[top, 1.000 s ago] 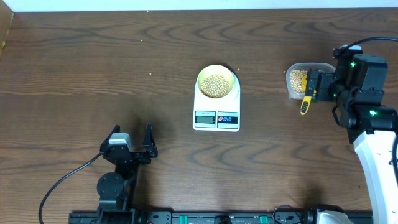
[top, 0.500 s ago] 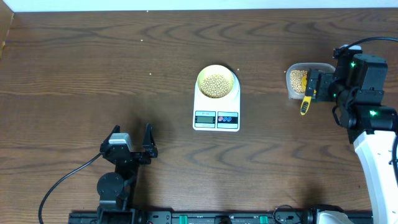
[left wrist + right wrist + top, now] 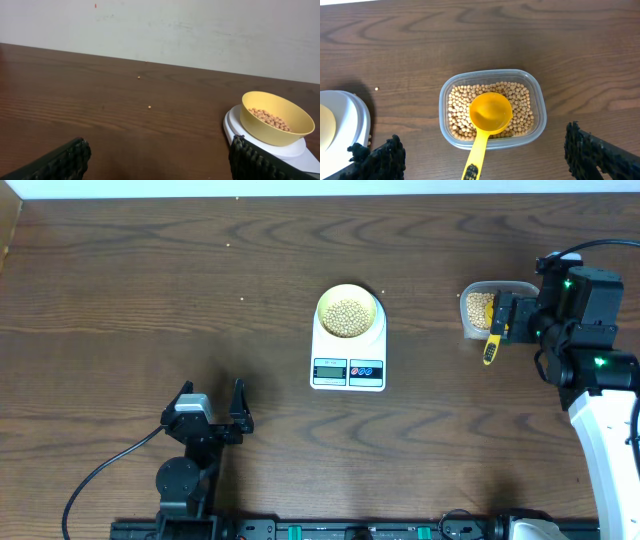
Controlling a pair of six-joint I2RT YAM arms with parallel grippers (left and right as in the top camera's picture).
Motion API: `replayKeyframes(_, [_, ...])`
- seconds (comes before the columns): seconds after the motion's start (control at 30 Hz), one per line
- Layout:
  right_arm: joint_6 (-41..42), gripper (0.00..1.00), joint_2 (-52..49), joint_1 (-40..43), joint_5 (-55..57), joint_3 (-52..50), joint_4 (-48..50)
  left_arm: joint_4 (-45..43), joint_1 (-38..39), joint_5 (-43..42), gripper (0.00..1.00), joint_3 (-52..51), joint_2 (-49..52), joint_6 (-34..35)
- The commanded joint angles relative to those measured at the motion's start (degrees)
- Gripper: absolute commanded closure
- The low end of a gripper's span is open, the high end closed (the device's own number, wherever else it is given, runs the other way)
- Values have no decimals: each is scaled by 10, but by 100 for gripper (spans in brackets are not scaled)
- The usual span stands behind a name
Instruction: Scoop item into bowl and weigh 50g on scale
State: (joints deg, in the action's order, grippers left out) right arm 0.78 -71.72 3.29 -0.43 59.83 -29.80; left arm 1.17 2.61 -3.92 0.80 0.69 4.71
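1. Across the bench (image 3: 120,300), nothing has shifted over the last second: both arms, the scoop (image 3: 491,112) and the bowl (image 3: 265,131) sit just as they did.
2. On the scale (image 3: 348,375), the bowl stands on the platform with a shallow layer of beans (image 3: 348,316) in it, well short of the rim.
3. At the right, the tub (image 3: 540,107) holds the rest of the beans. The scoop lies in it, cup up and empty, its handle running out over the near rim.
4. Above the tub, the right hand (image 3: 484,152) hovers with its fingers spread wide to either side, gripping nothing; the scoop is loose.
5. Near the front edge, the left hand (image 3: 211,398) hovers spread open and empty, well apart from the scale.
6. This stillness looks like a pause for the reading to settle. Whether another scoop is needed depends on the display (image 3: 329,367).
7. The display's digits are too small to read, so I cannot tell how near 50 g the load is.
8. The two buttons (image 3: 366,368) carry marks that are not legible, and no brand or label can be made out anywhere.
9. A few stray beans (image 3: 149,106) lie on the bare wood.
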Motion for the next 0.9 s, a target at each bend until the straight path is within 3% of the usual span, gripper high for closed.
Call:
replayKeyframes(0.0, [-6, 1, -1, -2, 2, 1, 0, 25, -3, -10, 10, -6, -3, 5])
replayKeyframes(0.53, [-6, 1, 11, -4, 2, -1, 0, 25, -3, -10, 10, -6, -3, 5])
replayKeyframes(0.87, [-6, 1, 129, -4, 1, -104, 43, 25, -3, -10, 10, -6, -3, 5])
